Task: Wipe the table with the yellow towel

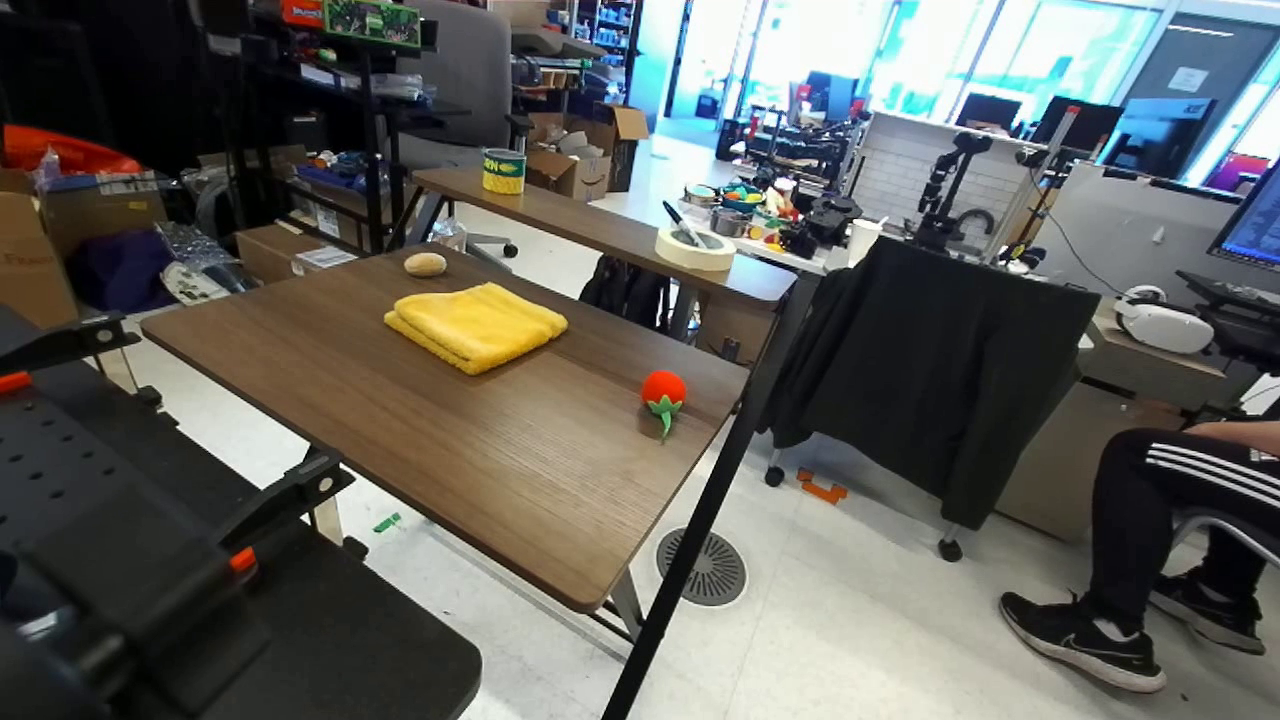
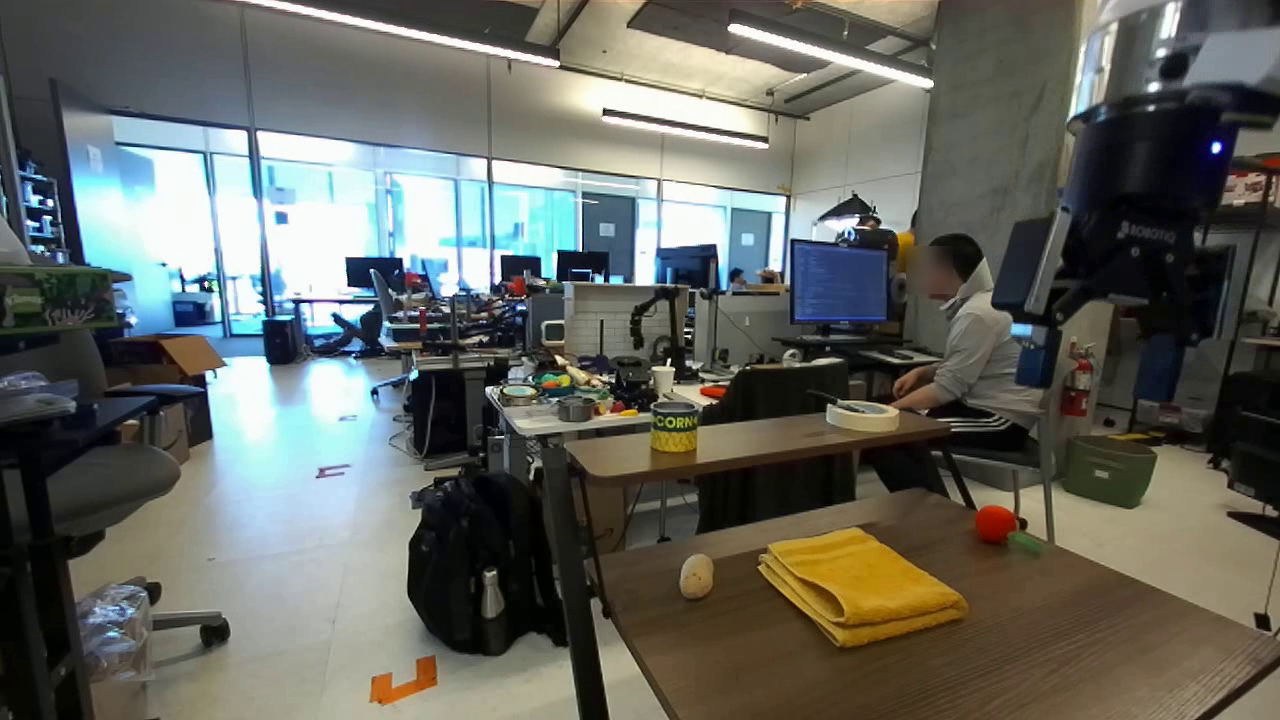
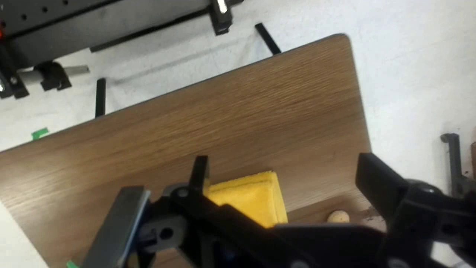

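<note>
The yellow towel lies folded on the brown wooden table, near its middle. The towel shows in both exterior views and partly in the wrist view, where my gripper hides the rest. The table also shows in all views. My gripper is open and empty, with its fingers wide apart, in the wrist view. In an exterior view the gripper hangs high above the table, apart from the towel.
A red toy tomato with a green stem and a potato-like object lie on the table. A raised shelf along the table's edge holds a corn can and a tape roll.
</note>
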Motion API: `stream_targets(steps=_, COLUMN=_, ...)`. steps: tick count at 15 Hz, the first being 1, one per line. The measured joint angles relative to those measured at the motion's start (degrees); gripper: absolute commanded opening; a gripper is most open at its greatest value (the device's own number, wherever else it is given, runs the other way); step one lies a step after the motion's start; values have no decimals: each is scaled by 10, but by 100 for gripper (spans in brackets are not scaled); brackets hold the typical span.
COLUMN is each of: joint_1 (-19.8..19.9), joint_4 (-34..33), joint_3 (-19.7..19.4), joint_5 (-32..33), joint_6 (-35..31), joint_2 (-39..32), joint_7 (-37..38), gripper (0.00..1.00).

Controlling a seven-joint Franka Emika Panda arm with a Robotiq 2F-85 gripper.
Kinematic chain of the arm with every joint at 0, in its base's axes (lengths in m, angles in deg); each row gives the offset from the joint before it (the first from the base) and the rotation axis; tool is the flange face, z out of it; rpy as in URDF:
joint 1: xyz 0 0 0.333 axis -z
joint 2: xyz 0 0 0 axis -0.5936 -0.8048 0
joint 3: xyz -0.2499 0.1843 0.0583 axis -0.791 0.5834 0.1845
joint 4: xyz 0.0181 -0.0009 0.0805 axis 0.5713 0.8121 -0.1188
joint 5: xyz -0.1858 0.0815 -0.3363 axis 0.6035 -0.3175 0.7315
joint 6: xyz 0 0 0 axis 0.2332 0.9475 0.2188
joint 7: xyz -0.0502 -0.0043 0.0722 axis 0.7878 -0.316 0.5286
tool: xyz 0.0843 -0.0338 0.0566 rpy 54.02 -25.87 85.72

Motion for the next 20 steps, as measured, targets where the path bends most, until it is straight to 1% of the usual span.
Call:
stream_targets(steps=2, joint_1=11, joint_4=22, joint_3=-10, joint_5=74, joint_6=-82, joint_2=-24, joint_7=2, gripper=100)
stream_targets(steps=4, joint_1=23, joint_4=39, joint_3=-27, joint_5=147, joint_6=-177, joint_2=-53, joint_7=26, gripper=100)
stream_targets(steps=5, joint_1=26, joint_4=44, joint_3=-34, joint_5=148, joint_6=-208, joint_2=-65, joint_7=46, gripper=100)
stream_targets(steps=6, joint_1=27, joint_4=46, joint_3=-40, joint_5=141, joint_6=-221, joint_2=-75, joint_7=53, gripper=100)
stream_targets(steps=11, joint_1=25, joint_4=47, joint_3=-43, joint_5=134, joint_6=-227, joint_2=-82, joint_7=62, gripper=100)
stream_targets(steps=13, joint_1=25, joint_4=37, joint_3=-48, joint_5=132, joint_6=-219, joint_2=-98, joint_7=62, gripper=100)
stream_targets(steps=16, joint_1=24, joint_4=-24, joint_3=-71, joint_5=131, joint_6=-206, joint_2=-173, joint_7=64, gripper=100)
stream_targets(steps=20, joint_1=8, joint_4=-156, joint_3=-126, joint_5=130, joint_6=-210, joint_2=-312, joint_7=91, gripper=100)
